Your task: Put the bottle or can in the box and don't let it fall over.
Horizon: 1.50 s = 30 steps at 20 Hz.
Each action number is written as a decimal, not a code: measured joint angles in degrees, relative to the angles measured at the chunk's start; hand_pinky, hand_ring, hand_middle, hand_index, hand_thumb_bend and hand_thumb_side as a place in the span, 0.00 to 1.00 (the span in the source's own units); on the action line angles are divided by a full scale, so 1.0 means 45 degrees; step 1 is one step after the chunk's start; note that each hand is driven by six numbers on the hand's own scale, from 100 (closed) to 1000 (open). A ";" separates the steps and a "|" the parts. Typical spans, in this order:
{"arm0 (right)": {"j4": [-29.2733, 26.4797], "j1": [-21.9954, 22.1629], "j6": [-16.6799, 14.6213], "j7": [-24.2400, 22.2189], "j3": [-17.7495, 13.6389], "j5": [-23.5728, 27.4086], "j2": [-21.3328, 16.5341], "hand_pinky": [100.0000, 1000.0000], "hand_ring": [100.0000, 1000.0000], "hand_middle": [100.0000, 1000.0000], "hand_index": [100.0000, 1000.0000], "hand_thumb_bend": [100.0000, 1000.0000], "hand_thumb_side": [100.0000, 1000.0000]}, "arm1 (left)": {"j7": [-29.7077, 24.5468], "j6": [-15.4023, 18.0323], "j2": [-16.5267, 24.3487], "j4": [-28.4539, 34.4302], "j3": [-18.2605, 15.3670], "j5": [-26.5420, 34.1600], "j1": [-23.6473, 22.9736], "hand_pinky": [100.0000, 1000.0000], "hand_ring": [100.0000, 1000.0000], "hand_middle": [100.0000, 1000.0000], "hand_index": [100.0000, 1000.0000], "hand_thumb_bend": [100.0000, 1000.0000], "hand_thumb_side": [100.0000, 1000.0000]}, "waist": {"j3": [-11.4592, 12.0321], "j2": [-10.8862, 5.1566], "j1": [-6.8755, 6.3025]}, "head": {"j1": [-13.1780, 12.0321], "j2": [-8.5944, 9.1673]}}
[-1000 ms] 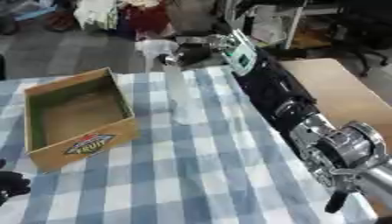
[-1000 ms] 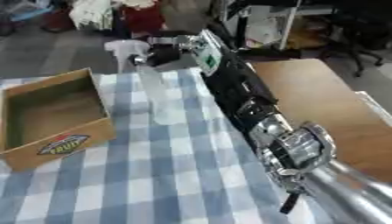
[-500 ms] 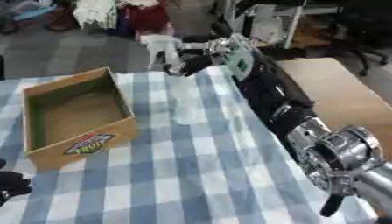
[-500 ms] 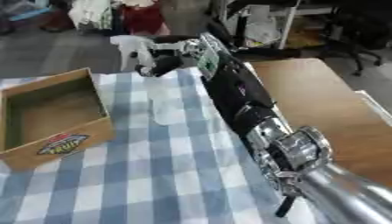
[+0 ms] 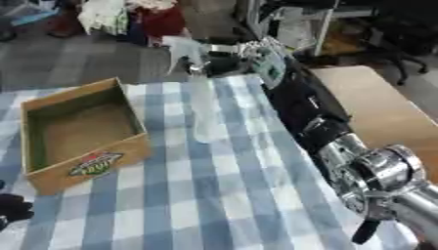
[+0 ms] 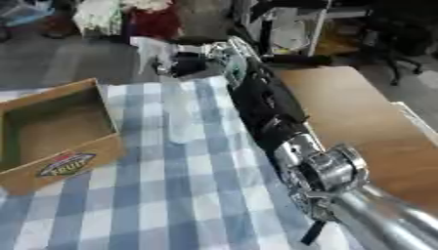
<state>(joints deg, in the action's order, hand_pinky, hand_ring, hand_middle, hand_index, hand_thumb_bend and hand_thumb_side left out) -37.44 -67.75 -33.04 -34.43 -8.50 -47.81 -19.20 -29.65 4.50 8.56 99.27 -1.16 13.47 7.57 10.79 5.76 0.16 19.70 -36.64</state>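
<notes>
Right robot hand (image 5: 224,61) open at spray head of clear bottle (image 5: 204,114), upright on checked bench (image 5: 214,195). Beside it, wooden fruit crate (image 5: 78,132), nothing inside.

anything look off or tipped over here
Nothing is tipped or spilled. The clear spray bottle stands upright by the right hand, which is open beside its neck at the table's far edge. The wooden fruit crate sits flat but askew to the checked cloth. A little of the left hand shows bottom left.
</notes>
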 measured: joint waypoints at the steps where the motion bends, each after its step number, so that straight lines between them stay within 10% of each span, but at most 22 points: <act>1: 0.0003 -0.0003 -0.0036 0.0036 -0.0066 0.0192 -0.0066 0.92 0.88 0.85 0.96 0.00 0.89 | 0.0004 0.0002 0.0000 0.0000 -0.0027 -0.0001 -0.0005 0.71 0.68 0.62 0.87 0.10 0.97 | -0.0038 -0.0002 0.0007 | -0.0008 0.0000; 15: -0.0411 -0.0504 0.0815 -0.0815 0.0424 0.3100 -0.0555 0.93 0.88 0.86 0.96 0.00 0.77 | 0.0074 0.0024 0.0013 0.0000 -0.0052 -0.0096 -0.0121 0.71 0.68 0.62 0.87 0.10 0.97 | -0.0145 -0.0077 0.0108 | -0.0018 -0.0014; 30: -0.0023 -0.0959 0.0209 -0.0209 0.1243 -0.0082 0.0655 0.91 0.88 0.89 0.95 0.00 0.78 | 0.0020 -0.0034 0.0127 -0.0001 -0.0028 -0.0096 -0.0124 0.71 0.68 0.62 0.87 0.11 0.96 | 0.0019 -0.0243 0.0346 | 0.0192 -0.0127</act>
<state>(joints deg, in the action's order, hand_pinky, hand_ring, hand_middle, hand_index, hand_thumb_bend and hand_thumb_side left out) -37.55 -72.07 -32.10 -35.37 -2.91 -48.18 -16.25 -29.56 4.34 9.13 99.27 -1.28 13.03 7.01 10.87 4.67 1.72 20.56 -37.21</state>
